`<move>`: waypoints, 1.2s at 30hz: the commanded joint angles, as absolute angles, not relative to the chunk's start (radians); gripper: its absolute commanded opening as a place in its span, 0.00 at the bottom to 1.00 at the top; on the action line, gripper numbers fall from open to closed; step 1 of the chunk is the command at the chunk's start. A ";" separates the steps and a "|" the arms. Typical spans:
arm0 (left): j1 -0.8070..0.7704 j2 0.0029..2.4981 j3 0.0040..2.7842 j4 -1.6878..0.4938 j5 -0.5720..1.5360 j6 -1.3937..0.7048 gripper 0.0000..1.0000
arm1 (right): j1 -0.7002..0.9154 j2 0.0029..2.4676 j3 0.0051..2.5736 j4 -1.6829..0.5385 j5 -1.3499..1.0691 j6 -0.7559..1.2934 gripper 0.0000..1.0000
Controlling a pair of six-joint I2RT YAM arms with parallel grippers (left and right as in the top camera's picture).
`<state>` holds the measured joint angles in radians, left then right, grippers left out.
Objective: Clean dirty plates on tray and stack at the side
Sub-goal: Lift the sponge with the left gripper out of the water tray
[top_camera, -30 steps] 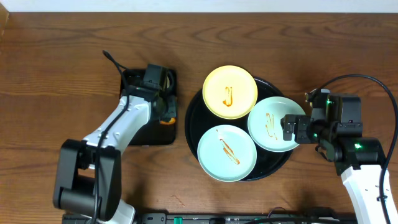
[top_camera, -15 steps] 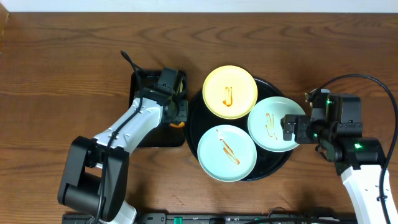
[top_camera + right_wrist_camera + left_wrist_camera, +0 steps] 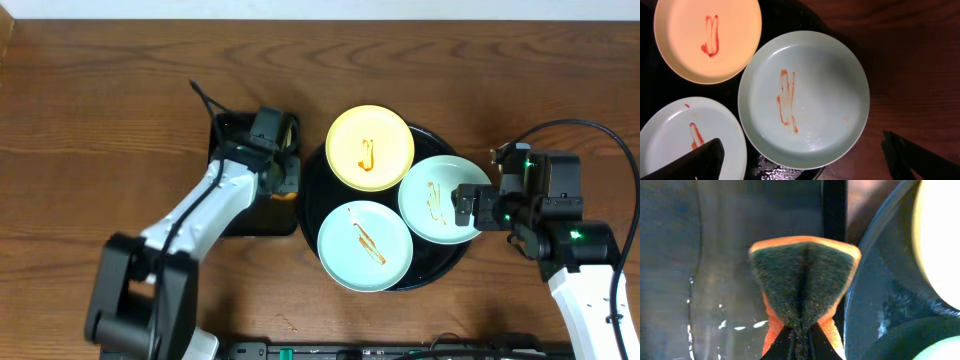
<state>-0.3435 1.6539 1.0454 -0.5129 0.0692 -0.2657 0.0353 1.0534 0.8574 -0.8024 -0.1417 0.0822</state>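
The left hand [image 3: 801,341] pinches shut on a folded orange sponge [image 3: 802,275] at the wet rectangular tray's [image 3: 720,240] edge, just beside the round tray [image 3: 312,195]. The right hand [image 3: 805,157] hangs wide open and empty over one blue-green plate [image 3: 805,100]. That plate, the yellow plate [image 3: 370,147] and the second blue-green plate [image 3: 365,245] all lie sauced in the round tray. Carried low, the sponge could snag the rim; an unheld plate could slide when scrubbed.

Even overhead light, sharp, dim blurry left-wrist close-up
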 commanded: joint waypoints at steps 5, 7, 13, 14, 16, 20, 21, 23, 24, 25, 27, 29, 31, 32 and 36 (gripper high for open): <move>-0.344 1.502 1.060 -0.491 -0.108 -0.271 0.07 | 0.054 1.052 0.881 -0.801 -0.147 0.066 0.99; -0.344 1.477 1.060 -0.482 -0.133 -0.271 0.08 | 0.054 1.052 0.881 -0.801 -0.147 0.066 0.99; -0.344 1.395 1.060 -0.422 -0.257 -0.263 0.07 | 0.054 1.052 0.881 -0.804 -0.147 0.066 0.99; -0.344 1.386 1.060 -0.411 -0.261 -0.255 0.07 | 0.054 1.052 0.881 -0.803 -0.147 0.066 0.99; -0.344 1.370 1.060 -0.388 -0.267 -0.236 0.08 | 0.054 1.052 0.881 -0.804 -0.147 0.066 0.99; -0.344 1.351 1.060 -0.348 -0.283 -0.208 0.08 | 0.054 1.052 0.881 -0.804 -0.147 0.066 0.99; -0.344 1.349 1.060 -0.340 -0.283 -0.199 0.07 | 0.054 1.052 0.881 -0.804 -0.147 0.066 0.99; -0.344 1.344 1.060 -0.326 -0.283 -0.186 0.07 | 0.054 1.052 0.881 -0.805 -0.147 0.066 0.99; -0.344 1.338 1.060 -0.316 -0.283 -0.183 0.07 | 0.054 1.052 0.881 -0.805 -0.147 0.066 0.99; -0.344 1.336 1.060 -0.311 -0.283 -0.177 0.07 | 0.054 1.052 0.881 -0.805 -0.147 0.066 0.99; -0.344 1.332 1.060 -0.305 -0.283 -0.176 0.07 | 0.054 1.052 0.881 -0.804 -0.147 0.066 0.99; -0.344 1.328 1.060 -0.304 -0.283 -0.176 0.08 | 0.054 1.052 0.881 -0.804 -0.147 0.066 0.99; -0.344 1.326 1.060 -0.304 -0.283 -0.176 0.07 | 0.054 1.052 0.881 -0.804 -0.147 0.066 0.99; -0.344 1.326 1.060 -0.304 -0.283 -0.176 0.07 | 0.054 1.052 0.881 -0.804 -0.147 0.066 0.99; -0.344 1.326 1.060 -0.304 -0.283 -0.176 0.07 | 0.054 1.052 0.881 -0.804 -0.147 0.066 0.99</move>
<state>-0.3435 1.3518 1.0454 -0.3103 -0.2619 -0.1928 0.0353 1.0534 0.8574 -0.8032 -0.1417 0.0818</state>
